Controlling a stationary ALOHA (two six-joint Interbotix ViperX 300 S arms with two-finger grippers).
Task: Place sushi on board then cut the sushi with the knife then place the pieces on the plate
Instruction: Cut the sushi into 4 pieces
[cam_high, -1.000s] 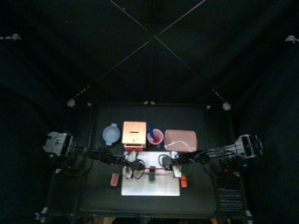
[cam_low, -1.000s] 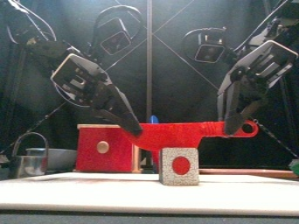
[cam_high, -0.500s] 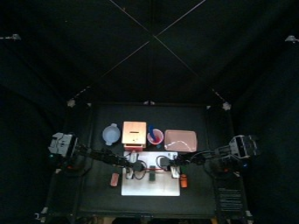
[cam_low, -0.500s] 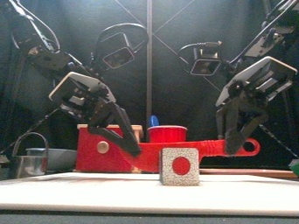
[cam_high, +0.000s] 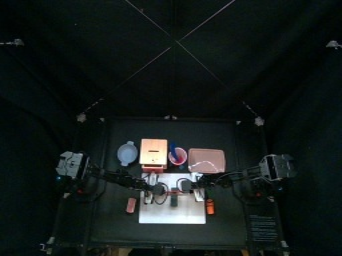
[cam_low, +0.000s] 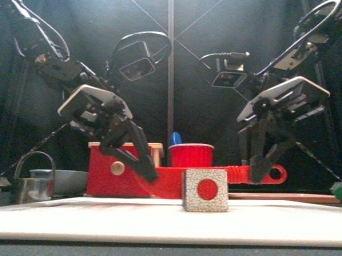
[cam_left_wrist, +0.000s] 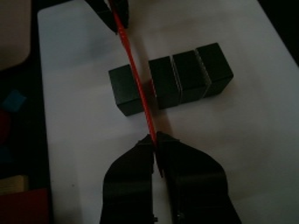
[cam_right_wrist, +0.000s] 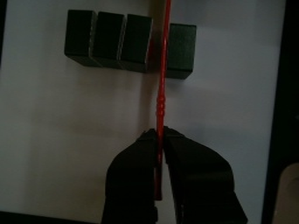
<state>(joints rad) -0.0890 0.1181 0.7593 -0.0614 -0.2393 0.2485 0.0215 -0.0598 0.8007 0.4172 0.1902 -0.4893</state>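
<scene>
- Left gripper (cam_left_wrist: 153, 145): jaws pinched tight on one end of the red knife (cam_left_wrist: 136, 83), at the bottom centre of the left wrist view
- Right gripper (cam_right_wrist: 160, 136): jaws likewise closed on the knife's other end, at the bottom centre of its own view; in the front view the ringed handle sticks out to the right of it
- From each pair of jaws the knife runs up the frame and crosses the sushi (cam_right_wrist: 111, 37) at a seam, with three blocks on one side and one end block (cam_right_wrist: 183, 48) on the other
- In the right wrist view a narrow gap shows between the end block and the three, with the blade in it; the three touch one another
- In the front view the blade is down in the roll, its top edge about level with the roll's top, but I cannot tell how deep it is
- The sushi lies on the white board (cam_right_wrist: 70, 131), lower middle of the top view, so the first step looks done
- Cutting looks under way: one block is parted or nearly so, and two seams among the three are uncut
- The pink plate (cam_high: 207, 160), right of centre in the top view, shows no piece on it; all the moving is left to do
</scene>
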